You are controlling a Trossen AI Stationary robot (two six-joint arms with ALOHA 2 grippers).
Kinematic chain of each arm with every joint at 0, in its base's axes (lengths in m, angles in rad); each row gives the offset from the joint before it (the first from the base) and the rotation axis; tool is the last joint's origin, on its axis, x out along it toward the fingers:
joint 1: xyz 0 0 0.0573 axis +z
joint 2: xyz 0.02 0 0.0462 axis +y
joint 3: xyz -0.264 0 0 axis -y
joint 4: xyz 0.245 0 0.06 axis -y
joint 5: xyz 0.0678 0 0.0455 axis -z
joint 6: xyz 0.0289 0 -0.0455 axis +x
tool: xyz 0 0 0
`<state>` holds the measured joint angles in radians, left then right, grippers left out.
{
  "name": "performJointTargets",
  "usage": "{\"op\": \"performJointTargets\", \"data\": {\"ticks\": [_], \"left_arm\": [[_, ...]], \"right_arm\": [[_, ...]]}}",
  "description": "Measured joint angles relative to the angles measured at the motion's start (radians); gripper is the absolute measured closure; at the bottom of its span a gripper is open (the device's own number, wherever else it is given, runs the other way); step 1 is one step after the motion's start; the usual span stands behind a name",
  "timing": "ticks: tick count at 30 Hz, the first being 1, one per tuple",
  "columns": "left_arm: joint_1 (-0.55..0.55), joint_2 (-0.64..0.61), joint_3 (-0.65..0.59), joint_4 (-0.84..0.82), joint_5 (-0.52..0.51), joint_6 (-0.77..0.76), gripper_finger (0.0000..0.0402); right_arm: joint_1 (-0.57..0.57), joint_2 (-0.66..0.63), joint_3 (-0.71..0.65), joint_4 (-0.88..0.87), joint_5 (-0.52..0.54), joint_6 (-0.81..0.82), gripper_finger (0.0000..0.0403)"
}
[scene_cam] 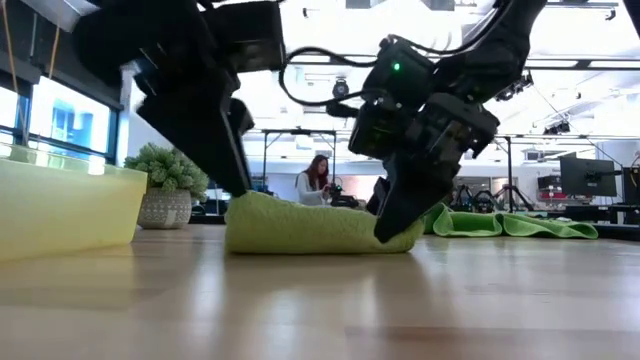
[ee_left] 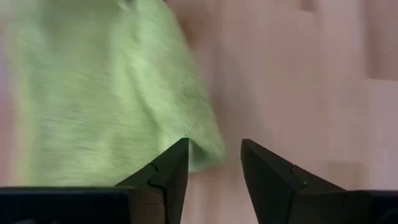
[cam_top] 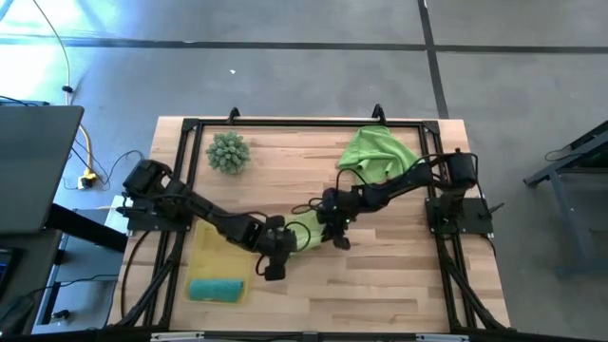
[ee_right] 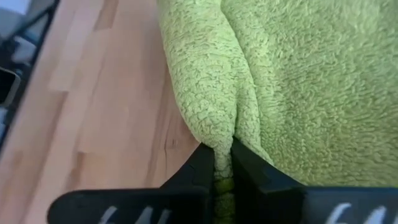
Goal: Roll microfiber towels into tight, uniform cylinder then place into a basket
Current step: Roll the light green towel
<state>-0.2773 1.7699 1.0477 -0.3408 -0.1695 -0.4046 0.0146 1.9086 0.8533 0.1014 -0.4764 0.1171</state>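
A lime green microfiber towel, loosely rolled, lies on the wooden table near the middle. My right gripper is shut on its right end. My left gripper stands open at the roll's left end, with the towel's edge showing between its fingers. A second lime green towel lies crumpled at the back right. A rolled teal towel lies in the yellow basket at the near left. My right gripper pinches a raised fold of the lime towel between its two fingers, at the roll's right end. The fingers slant down from the table's right. The towel lies on the table. My left gripper has one finger against the roll's edge; whether it touches, I cannot tell.
A spiky pale-green potted plant stands at the back left. The basket's wall rises close to the left of the roll. Bare wood lies in front of the roll toward the near edge.
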Motion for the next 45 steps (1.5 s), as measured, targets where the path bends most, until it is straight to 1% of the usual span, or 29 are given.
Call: {"op": "performJointTargets", "data": {"ticks": [3,7,10,16,19,22,24,27,29,32,35,38,40,42,45], "left_arm": [[-0.024,0.000,0.000,0.002,-0.124,0.070,0.0264],[-0.055,0.012,0.001,0.041,-0.201,0.170,0.0264],[-0.068,0.042,0.003,0.080,-0.270,0.217,0.0264],[-0.052,0.120,0.002,0.100,-0.347,0.223,0.0264],[-0.031,0.146,0.001,0.088,-0.369,0.193,0.0264],[-0.007,0.162,0.004,0.094,-0.318,0.141,0.0264],[0.012,0.162,0.005,0.088,-0.264,0.091,0.0264],[0.049,0.159,0.007,0.069,-0.165,0.008,0.0264],[0.072,0.159,0.007,0.062,-0.107,-0.026,0.0264],[0.108,0.158,0.008,0.063,0.001,-0.046,0.0264],[0.139,0.156,0.008,0.062,0.086,-0.080,0.0264],[0.164,0.156,0.008,0.062,0.131,-0.113,0.0264],[0.179,0.156,0.008,0.063,0.153,-0.137,0.0264],[0.196,0.156,0.008,0.064,0.184,-0.153,0.0264],[0.217,0.156,0.008,0.065,0.229,-0.170,0.0264]], "right_arm": [[-0.021,0.001,-0.001,-0.005,-0.027,0.063,0.0390],[-0.040,0.001,-0.001,-0.010,-0.031,0.138,0.0389],[-0.043,0.001,-0.002,-0.012,-0.027,0.148,0.0389],[-0.041,0.000,-0.002,-0.013,-0.022,0.148,0.0389],[-0.041,0.000,-0.002,-0.012,-0.021,0.142,0.0389],[-0.041,0.000,-0.002,-0.012,-0.018,0.106,0.0387],[-0.041,0.000,-0.002,-0.011,-0.019,0.067,0.0377],[-0.044,-0.015,-0.002,-0.013,-0.047,0.040,0.0349],[-0.043,-0.035,-0.003,-0.026,-0.047,0.025,0.0328],[-0.044,-0.090,-0.005,-0.089,-0.057,-0.053,0.0303],[-0.031,-0.166,-0.006,-0.193,-0.042,-0.107,0.0292],[0.007,-0.245,-0.006,-0.290,0.054,-0.191,0.0291],[0.047,-0.288,-0.006,-0.311,0.155,-0.245,0.0291],[0.100,-0.316,-0.005,-0.306,0.256,-0.299,0.0291],[0.183,-0.323,-0.005,-0.268,0.420,-0.387,0.0291]]}}
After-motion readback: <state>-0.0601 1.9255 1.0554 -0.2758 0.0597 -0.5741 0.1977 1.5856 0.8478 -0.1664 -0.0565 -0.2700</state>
